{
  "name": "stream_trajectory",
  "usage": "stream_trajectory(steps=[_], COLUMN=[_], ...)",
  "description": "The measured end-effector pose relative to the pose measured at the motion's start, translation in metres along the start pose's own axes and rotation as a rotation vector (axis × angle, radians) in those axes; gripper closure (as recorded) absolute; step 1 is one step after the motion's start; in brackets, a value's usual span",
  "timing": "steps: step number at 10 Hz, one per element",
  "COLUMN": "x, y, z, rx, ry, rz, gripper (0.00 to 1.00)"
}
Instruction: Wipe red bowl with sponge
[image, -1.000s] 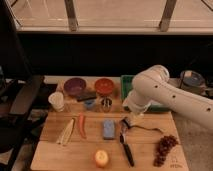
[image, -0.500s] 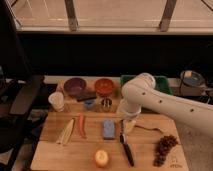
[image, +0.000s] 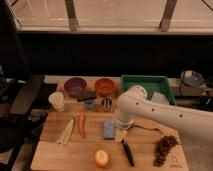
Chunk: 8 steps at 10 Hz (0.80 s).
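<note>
The red bowl (image: 105, 86) stands at the back of the wooden table, right of a purple bowl (image: 75, 85). The light-blue sponge (image: 108, 128) lies flat near the middle of the table. My white arm reaches in from the right and bends down over the table. My gripper (image: 120, 131) hangs low just right of the sponge, close to its right edge. It is well in front of the red bowl. It does not touch the sponge.
A white cup (image: 56, 101), a small blue cup (image: 90, 104) and a can (image: 106, 103) stand in front of the bowls. An orange carrot (image: 81, 125), an apple (image: 101, 158), a knife (image: 127, 152) and grapes (image: 164, 147) lie on the table. A green bin (image: 147, 84) stands at back right.
My arm has swung left and lowered, bringing the gripper from the table's right middle to just beside the sponge. The sponge and bowls have not moved.
</note>
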<state>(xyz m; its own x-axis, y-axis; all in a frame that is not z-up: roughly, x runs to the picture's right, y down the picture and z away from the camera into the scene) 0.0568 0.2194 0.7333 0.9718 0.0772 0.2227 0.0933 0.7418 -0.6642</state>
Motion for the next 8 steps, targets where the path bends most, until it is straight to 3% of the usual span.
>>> stream_trajectory(steps=[2, 8], x=[-0.005, -0.017], y=[0.002, -0.009], z=[0.011, 0.032], rx=[-0.004, 0.057], ry=[-0.015, -0.102], rz=[0.024, 0.058], gripper=[0.35, 0.35])
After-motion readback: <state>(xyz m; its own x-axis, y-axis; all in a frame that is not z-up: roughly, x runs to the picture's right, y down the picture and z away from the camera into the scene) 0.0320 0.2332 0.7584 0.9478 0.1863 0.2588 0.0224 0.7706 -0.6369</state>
